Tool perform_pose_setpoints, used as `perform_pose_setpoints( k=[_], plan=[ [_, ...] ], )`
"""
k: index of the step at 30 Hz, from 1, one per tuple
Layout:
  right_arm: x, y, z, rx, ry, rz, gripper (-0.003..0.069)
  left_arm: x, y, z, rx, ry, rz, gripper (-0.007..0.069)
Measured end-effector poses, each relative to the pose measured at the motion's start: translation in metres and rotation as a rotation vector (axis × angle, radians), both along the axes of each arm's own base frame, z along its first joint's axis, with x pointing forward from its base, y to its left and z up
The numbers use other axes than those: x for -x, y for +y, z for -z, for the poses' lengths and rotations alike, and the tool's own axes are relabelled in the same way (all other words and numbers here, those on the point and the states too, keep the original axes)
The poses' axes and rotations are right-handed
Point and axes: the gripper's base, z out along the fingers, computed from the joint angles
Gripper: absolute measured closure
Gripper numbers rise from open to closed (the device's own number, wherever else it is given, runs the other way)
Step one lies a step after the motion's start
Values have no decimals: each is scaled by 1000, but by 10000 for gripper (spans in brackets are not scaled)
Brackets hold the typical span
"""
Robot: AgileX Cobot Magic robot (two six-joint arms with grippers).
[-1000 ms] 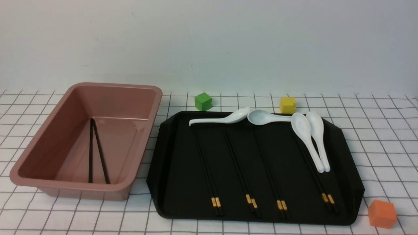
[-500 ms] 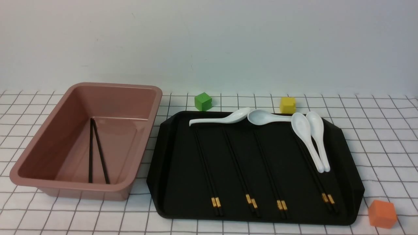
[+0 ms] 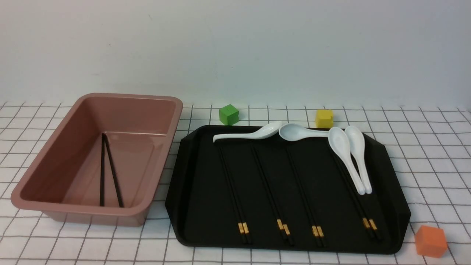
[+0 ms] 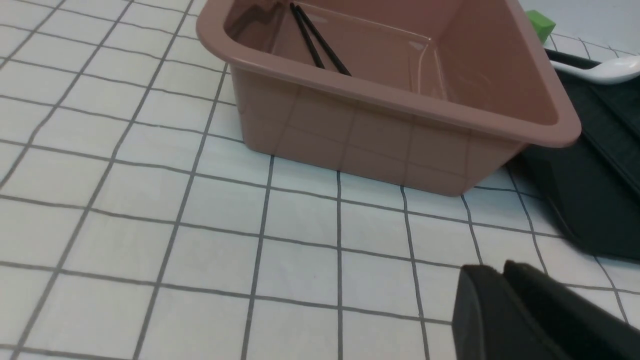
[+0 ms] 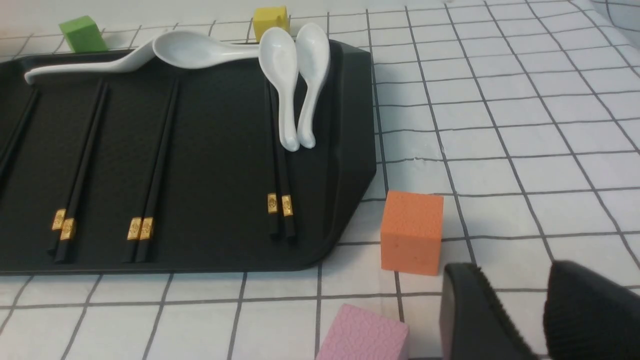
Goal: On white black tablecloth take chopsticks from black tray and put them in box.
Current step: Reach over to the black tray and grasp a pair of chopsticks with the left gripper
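The black tray (image 3: 390, 173) lies on the gridded tablecloth (image 3: 434, 154) and holds several pairs of black chopsticks (image 3: 235, 198) with gold bands. The pink box (image 3: 48, 162) stands left of it with one pair of chopsticks (image 3: 110, 173) inside; the box also shows in the left wrist view (image 4: 400, 110). Neither gripper shows in the front view. My left gripper (image 4: 500, 272) is shut and empty above the cloth near the box's near corner. My right gripper (image 5: 510, 275) is open and empty over the cloth beside the tray's (image 5: 350, 165) right end.
Several white spoons (image 3: 346, 154) lie at the tray's far side, two over the rightmost chopsticks. A green cube (image 3: 228, 114) and a yellow cube (image 3: 324, 118) sit behind the tray. An orange cube (image 3: 430, 241) and a pink block (image 5: 362, 335) lie near my right gripper.
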Motion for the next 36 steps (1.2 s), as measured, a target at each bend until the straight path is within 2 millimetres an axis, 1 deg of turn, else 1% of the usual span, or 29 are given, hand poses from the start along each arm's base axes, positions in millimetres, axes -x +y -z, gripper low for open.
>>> perform_pose_setpoints(
  k=[15, 17, 18, 20, 21, 22, 23, 24, 25, 26, 27, 31, 32, 33, 34, 35, 36],
  plan=[
    [0, 0, 0, 0, 0, 0, 419, 0, 0, 0, 1, 0, 0, 550],
    [0, 0, 0, 0, 0, 0, 419, 0, -1, 0, 48, 5, -4, 548],
    [0, 0, 0, 0, 0, 0, 419, 0, -2, 0, 115, 14, -9, 547],
    [0, 0, 0, 0, 0, 0, 419, 1, -8, -1, 390, 51, -36, 546],
    [0, 0, 0, 0, 0, 0, 419, 1, -10, -1, 500, 68, -43, 546],
    [0, 0, 0, 0, 0, 0, 419, 2, -13, -2, 635, 91, -57, 545],
    [0, 0, 0, 0, 0, 0, 419, 2, -17, -4, 826, 126, -70, 544],
    [0, 0, 0, 0, 0, 0, 419, 3, -19, -5, 930, 146, -78, 543],
    [0, 0, 0, 0, 0, 0, 419, 3, -19, -5, 963, 153, -82, 542],
    [0, 0, 0, 0, 0, 0, 419, 3, -22, -8, 1131, 182, -93, 540],
    [0, 0, 0, 0, 0, 0, 419, 3, -23, -10, 1213, 193, -97, 538],
    [0, 0, 0, 0, 0, 0, 419, 2, -24, -16, 1410, 189, -105, 534],
    [0, 0, 0, 0, 0, 0, 419, 2, -24, -19, 1474, 177, -102, 534],
    [0, 0, 0, 0, 0, 0, 419, 2, -23, -24, 1497, 162, -90, 534],
    [0, 0, 0, 0, 0, 0, 419, 3, -23, -32, 1497, 135, -67, 534],
    [0, 0, 0, 0, 0, 0, 419, 4, -22, -47, 1470, 79, -24, 538],
    [0, 0, 0, 0, 0, 0, 419, 8, -21, -69, 1405, -11, 35, 549]
  ],
)
